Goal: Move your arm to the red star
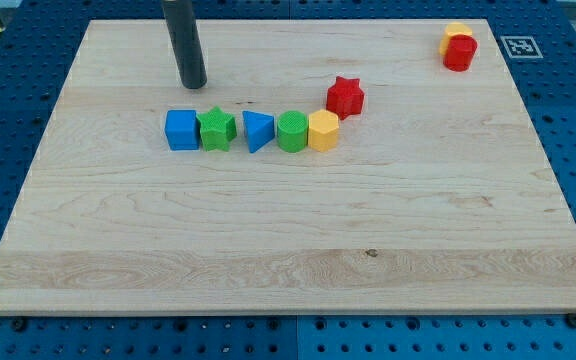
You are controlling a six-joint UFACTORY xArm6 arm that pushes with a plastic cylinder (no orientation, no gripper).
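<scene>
The red star (345,96) lies on the wooden board, right of centre in the upper half. It touches the upper right of a yellow block (323,131). My tip (193,84) rests on the board well to the star's left, just above the blue cube (181,130) and the green star (216,129). Nothing lies between my tip and the red star.
A row runs left to right: blue cube, green star, blue triangle (257,131), green cylinder (292,131), yellow block. A red cylinder (459,52) and a yellow block (456,32) sit together at the top right corner of the board (288,250).
</scene>
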